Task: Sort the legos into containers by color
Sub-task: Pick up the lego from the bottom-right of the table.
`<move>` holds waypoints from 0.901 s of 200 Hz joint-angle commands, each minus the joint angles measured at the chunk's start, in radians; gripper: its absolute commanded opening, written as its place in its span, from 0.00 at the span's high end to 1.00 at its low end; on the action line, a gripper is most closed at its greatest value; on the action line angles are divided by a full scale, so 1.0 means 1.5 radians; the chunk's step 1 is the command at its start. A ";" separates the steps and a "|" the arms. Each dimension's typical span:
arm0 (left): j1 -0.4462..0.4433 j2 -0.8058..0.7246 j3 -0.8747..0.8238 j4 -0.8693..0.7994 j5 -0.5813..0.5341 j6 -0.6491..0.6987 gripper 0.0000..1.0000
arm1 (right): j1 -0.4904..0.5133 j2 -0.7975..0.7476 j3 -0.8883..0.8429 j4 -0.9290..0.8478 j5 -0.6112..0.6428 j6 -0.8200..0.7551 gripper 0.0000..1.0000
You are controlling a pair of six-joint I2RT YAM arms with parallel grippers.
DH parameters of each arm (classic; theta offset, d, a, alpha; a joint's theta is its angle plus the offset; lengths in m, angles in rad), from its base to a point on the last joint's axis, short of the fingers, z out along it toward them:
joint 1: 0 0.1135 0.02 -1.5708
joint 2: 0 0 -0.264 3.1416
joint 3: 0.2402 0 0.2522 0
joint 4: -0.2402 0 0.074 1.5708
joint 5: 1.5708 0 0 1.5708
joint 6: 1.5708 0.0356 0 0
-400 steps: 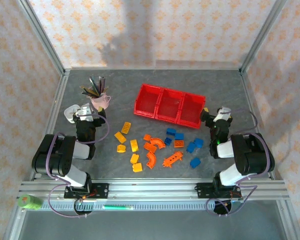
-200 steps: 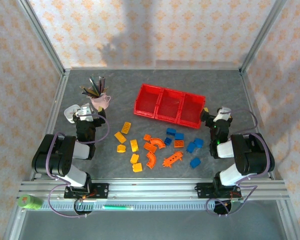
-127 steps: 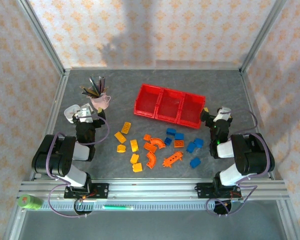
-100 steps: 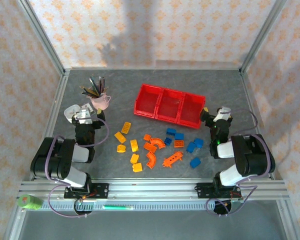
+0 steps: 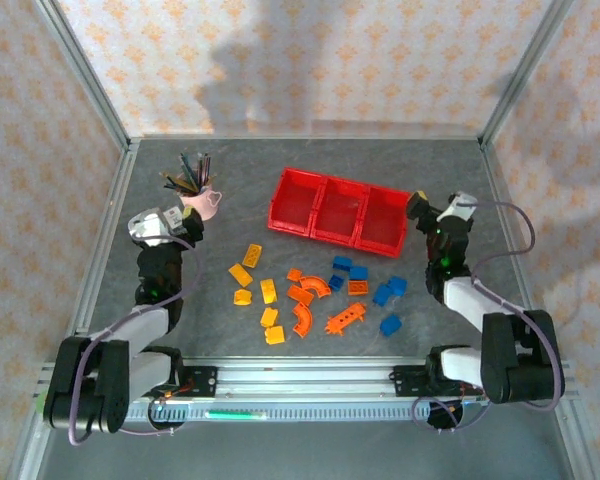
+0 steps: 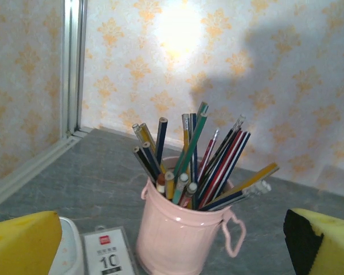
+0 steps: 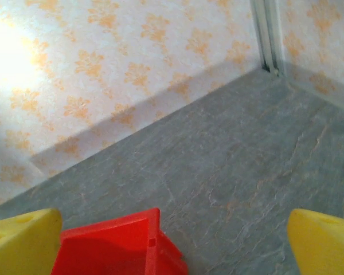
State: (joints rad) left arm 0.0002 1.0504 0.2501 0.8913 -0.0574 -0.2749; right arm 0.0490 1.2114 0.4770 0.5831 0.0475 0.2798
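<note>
The legos lie loose on the grey table in front of the bins: yellow ones [image 5: 243,275] to the left, orange bricks and arches [image 5: 304,318] in the middle, blue ones [image 5: 389,290] to the right. The containers [image 5: 321,205] are three joined red bins behind them, all empty. My left gripper [image 5: 183,225] [image 6: 172,243] is open and faces the pink cup, apart from the legos. My right gripper [image 5: 427,212] [image 7: 173,243] is open beside the right end of the bins, whose red corner [image 7: 114,246] lies low between its yellow fingertips [image 7: 324,243].
A pink cup of pens [image 5: 202,197] [image 6: 183,229] stands at the back left, close ahead of the left fingers. A white case with a "10" label [image 6: 103,252] lies beside it. Patterned walls and metal posts [image 5: 88,70] enclose the table.
Both arms have unfolded from their crouched pose. The left gripper has shifted slightly left and up, the right gripper back and to the right. The legos have not moved.
</note>
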 commanded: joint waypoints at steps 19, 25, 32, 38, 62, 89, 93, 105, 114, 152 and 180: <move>0.004 -0.043 0.006 -0.090 0.028 -0.220 0.01 | -0.003 -0.016 0.026 -0.236 -0.036 0.163 0.00; 0.005 -0.051 -0.001 -0.083 0.040 -0.236 0.01 | -0.003 -0.016 0.024 -0.242 -0.051 0.160 0.00; 0.006 -0.059 0.001 -0.095 0.055 -0.243 0.01 | -0.003 -0.027 0.018 -0.244 -0.068 0.156 0.00; 0.007 -0.065 0.008 -0.122 0.063 -0.249 0.01 | -0.001 -0.042 0.013 -0.248 -0.081 0.155 0.00; 0.004 -0.085 0.044 -0.224 0.109 -0.254 0.01 | 0.013 -0.068 0.027 -0.314 -0.085 0.148 0.00; -0.006 -0.106 0.048 -0.258 0.177 -0.256 0.01 | 0.047 -0.073 0.054 -0.392 -0.074 0.135 0.00; -0.009 -0.110 0.051 -0.271 0.179 -0.254 0.01 | 0.053 -0.072 0.059 -0.404 -0.072 0.132 0.00; -0.024 -0.120 0.057 -0.300 0.182 -0.254 0.01 | 0.066 -0.066 0.074 -0.442 -0.064 0.128 0.00; -0.038 -0.124 0.063 -0.321 0.194 -0.249 0.01 | 0.072 -0.064 0.084 -0.465 -0.067 0.125 0.00; -0.130 -0.118 0.094 -0.377 0.210 -0.241 0.01 | 0.090 -0.058 0.114 -0.565 -0.075 0.123 0.00; -0.210 -0.078 0.109 -0.382 0.220 -0.257 0.01 | 0.103 -0.070 0.119 -0.628 -0.053 0.137 0.00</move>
State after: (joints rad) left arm -0.2356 0.8925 0.3729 0.3679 0.2333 -0.6403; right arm 0.1871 1.1152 0.6289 -0.2108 -0.0677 0.4755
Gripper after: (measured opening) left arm 0.993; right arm 0.997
